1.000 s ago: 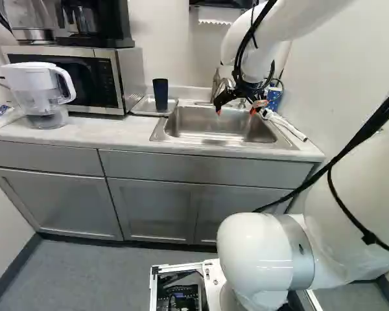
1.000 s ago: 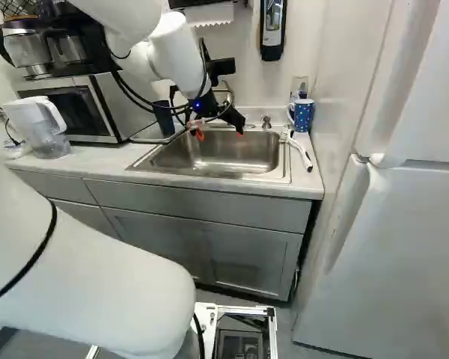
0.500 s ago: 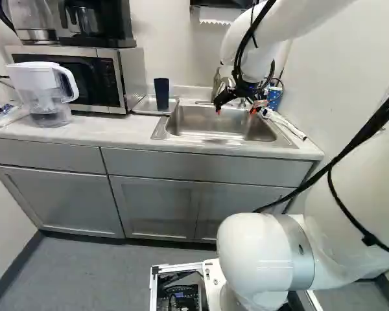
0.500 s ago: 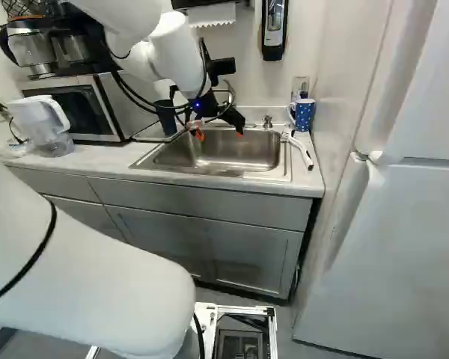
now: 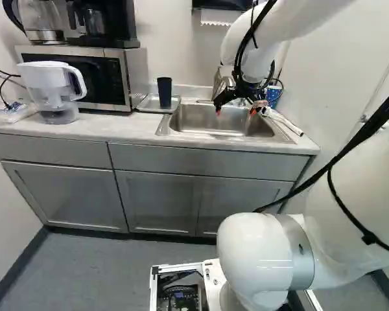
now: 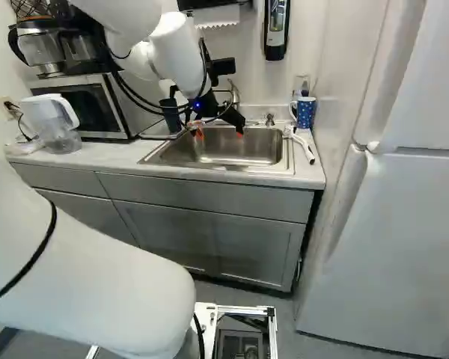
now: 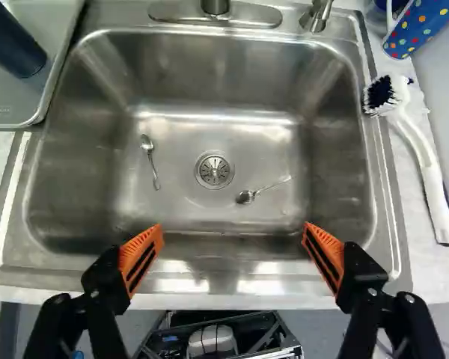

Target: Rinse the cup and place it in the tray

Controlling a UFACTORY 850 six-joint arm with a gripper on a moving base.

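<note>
Cup (image 5: 164,92): one, dark, its long axis upright. Location: in the tray (image 5: 148,103), beside the sink (image 7: 254,82), on my left. Gripper (image 7: 233,226): one, mine; fingers spread wide, nothing between the pads (image 7: 142,253). Position: above the near side of the sink. Bearing, from gripper to cup: ahead and to the left, well apart, past the sink's left rim. Sink contents: one spoon (image 7: 149,152) and a second spoon (image 7: 245,197), either side of the drain (image 7: 214,170). Right of sink, on the counter: brush (image 7: 426,168); dotted mug (image 7: 425,26) near its bristles. Condition, in my judgement: placing looks complete; rinsing I cannot confirm. Next move, likely: draw back, keeping clear of cup and tray. Should rinsing remain, I would go left and forward and close on the cup's upright sides; a careless approach could tip it.
</note>
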